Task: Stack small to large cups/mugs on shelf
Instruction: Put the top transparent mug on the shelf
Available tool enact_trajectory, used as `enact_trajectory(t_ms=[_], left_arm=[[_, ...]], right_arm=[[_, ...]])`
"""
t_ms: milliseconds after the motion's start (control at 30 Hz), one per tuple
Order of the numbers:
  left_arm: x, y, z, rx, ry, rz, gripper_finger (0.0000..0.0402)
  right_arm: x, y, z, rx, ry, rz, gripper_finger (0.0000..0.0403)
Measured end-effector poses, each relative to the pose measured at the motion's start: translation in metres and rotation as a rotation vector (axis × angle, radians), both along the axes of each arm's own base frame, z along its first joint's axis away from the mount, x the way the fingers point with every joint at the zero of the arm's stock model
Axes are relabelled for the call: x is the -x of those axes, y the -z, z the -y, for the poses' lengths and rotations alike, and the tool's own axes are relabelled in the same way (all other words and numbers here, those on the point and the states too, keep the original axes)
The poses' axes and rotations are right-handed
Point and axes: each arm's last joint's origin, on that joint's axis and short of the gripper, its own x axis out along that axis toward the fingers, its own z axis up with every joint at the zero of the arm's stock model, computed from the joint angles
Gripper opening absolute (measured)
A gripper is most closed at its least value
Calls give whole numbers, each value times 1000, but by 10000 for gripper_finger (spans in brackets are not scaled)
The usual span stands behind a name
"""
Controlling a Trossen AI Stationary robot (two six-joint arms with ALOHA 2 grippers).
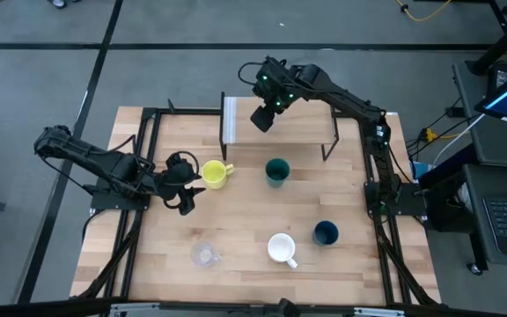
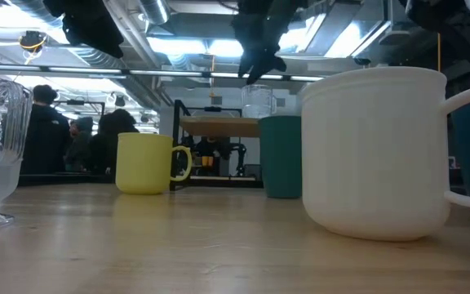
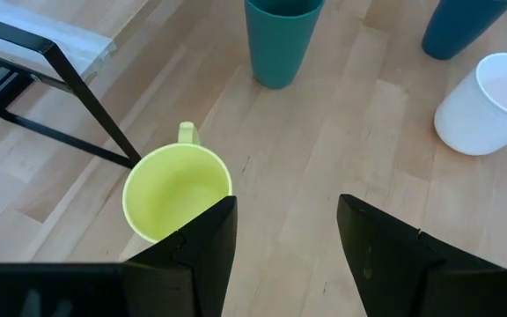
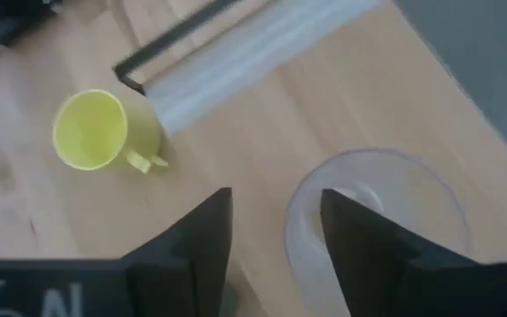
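Observation:
A tiny clear glass stands upright on the light-wood shelf; it also shows in the right wrist view. My right gripper hangs open just above it, apart from it in the low view. My left gripper is open and above and beside the yellow mug, with nothing between its fingers. The second clear glass, the white mug, the dark blue cup and the teal-green cup stand upright on the table.
The shelf's black legs and pale side edge stand just beyond the yellow mug. Black frame rails run along the table's left and right sides. People show in the room beyond the table.

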Motion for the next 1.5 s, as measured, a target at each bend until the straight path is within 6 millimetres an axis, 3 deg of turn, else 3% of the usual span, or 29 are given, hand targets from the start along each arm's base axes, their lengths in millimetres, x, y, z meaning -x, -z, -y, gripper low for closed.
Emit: enact_trajectory(t_ms=[400, 633, 800, 1033, 1133, 1300, 1500], left_arm=[[0, 0, 0, 2, -1, 1, 192], [0, 0, 0, 3, -2, 2, 192], [0, 0, 0, 4, -3, 3, 192], [0, 0, 0, 6, -5, 4, 192], [0, 0, 0, 7, -5, 4, 192], [0, 0, 0, 6, -5, 4, 191], [0, 0, 0, 6, -6, 5, 191]], right_arm=[[45, -49, -23, 50, -85, 26, 177], [69, -58, -43, 85, -101, -126, 177], [73, -55, -54, 163, -97, -207, 177], [99, -33, -74, 139, -212, -292, 177], [112, -22, -77, 198, -208, -196, 177], [113, 4, -68, 351, -186, 34, 177], [110, 51, -43, 376, -157, 4, 177]])
